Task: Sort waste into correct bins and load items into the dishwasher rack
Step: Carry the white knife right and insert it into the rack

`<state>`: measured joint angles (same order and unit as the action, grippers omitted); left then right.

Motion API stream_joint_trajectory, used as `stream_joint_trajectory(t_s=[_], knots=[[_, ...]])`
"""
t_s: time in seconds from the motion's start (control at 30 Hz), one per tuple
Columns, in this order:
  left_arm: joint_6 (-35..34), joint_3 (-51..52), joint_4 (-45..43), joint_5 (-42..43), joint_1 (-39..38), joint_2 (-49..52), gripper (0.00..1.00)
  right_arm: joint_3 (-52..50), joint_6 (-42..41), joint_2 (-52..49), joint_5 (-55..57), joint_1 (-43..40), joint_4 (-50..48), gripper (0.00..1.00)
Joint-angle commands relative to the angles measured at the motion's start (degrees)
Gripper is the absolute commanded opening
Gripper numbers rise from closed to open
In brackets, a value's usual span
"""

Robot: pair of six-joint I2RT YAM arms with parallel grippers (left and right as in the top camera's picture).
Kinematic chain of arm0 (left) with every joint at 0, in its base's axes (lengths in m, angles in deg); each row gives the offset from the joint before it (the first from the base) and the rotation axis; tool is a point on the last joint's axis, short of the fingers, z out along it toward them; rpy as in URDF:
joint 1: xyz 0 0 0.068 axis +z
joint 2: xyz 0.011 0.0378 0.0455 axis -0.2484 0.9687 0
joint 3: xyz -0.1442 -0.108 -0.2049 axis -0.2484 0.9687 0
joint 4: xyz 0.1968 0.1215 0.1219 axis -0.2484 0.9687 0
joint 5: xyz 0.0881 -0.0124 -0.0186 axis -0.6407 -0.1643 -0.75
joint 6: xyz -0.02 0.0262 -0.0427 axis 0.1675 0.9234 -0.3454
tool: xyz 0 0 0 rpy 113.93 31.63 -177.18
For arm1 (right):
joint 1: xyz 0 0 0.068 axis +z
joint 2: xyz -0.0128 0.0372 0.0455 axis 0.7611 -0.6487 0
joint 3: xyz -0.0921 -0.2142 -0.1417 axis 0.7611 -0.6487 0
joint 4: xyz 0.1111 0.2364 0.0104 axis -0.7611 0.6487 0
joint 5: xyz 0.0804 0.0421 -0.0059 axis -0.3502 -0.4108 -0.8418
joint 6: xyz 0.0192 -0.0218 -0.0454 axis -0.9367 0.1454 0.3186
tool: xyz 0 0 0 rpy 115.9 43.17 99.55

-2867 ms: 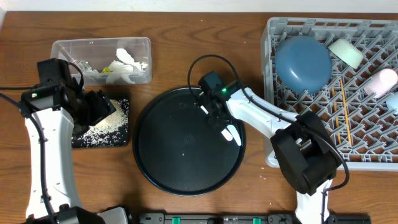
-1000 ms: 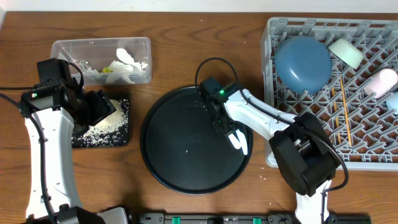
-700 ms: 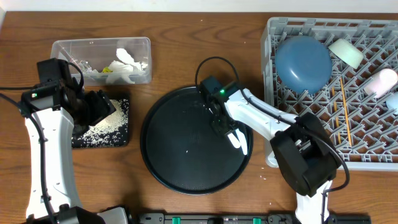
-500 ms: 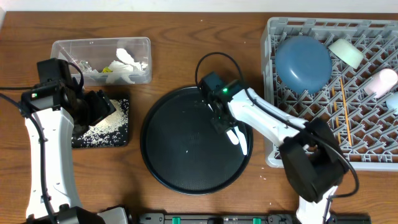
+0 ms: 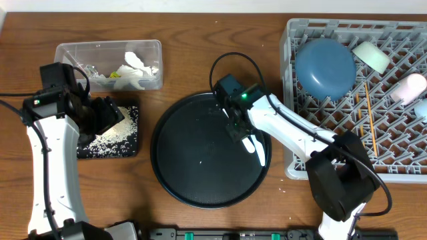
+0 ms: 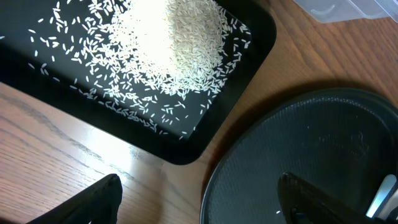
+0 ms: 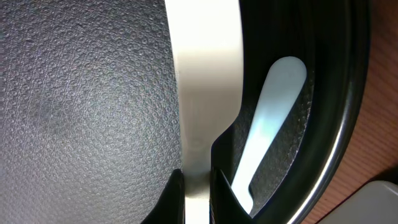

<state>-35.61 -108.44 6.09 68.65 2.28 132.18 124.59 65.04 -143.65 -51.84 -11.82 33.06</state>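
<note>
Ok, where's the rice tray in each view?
Overhead: rice tray at the left, beside the round tray, partly under the left arm.
Left wrist: across the upper left, its corner close to the round tray's rim.
Right wrist: not in it; the spoon in the right tool, another white utensil and the round tray show.
Shared landmark: the round tray, in all three views.

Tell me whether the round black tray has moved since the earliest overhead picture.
Yes. The round black tray has slid right, toward the dishwasher rack, widening its gap from the rice tray.
</note>
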Motion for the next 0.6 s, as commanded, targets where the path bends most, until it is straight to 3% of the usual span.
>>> stream_joint_trajectory(t_s=[0.0, 0.23, 0.57], knots=[[-0.28, 0.35, 0.11, -0.15, 0.13, -0.04, 0.81, 1.03, -0.72, 4.11, -0.52, -0.11, 0.39, 0.03], [-0.28, 0.35, 0.11, -0.15, 0.13, -0.04, 0.82, 1.03, -0.7, 14.64, -0.5, -4.46, 1.27, 0.03], [-0.28, 0.35, 0.11, -0.15, 0.13, -0.04, 0.81, 1.01, -0.63, 23.23, 6.45, -20.11, 9.25, 0.02]])
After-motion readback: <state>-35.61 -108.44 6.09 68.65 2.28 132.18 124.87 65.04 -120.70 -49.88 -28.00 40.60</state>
